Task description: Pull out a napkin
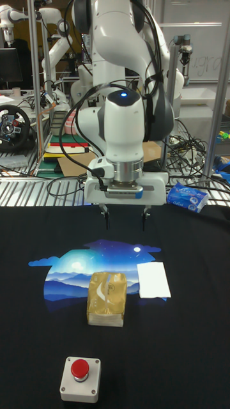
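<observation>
The gripper [125, 219] hangs above the far part of the black tablecloth [191, 332], its two dark fingers [106, 217] pointing straight down and set wide apart, with nothing between them; the fingertips stand clear of the cloth. Above the fingers sits the white gripper body, and above that the white wrist of the Franka arm [124, 121], where a small blue light glows and black cables loop round the joints. Nearer the camera than the gripper, and roughly in line with it, lies the napkin pack [107, 298], a soft yellowish tissue packet in clear wrapping, resting flat on a printed picture of blue mountains and a night sky [70, 275] on the cloth. Whether a napkin already sticks out of the slot on top of the pack cannot be told from this view. Just beside the pack, on its right in the picture, a white napkin [153, 280] lies flat on the cloth, partly over the edge of the print and apart from the pack. Nearer still to the camera stands a grey box with a red push button [80, 377]. Beyond the far edge of the cloth, to the right in the picture, a blue packet [188, 197] lies on the metal table surface, and at the far left a steering wheel controller [14, 128] sits among lab clutter.
</observation>
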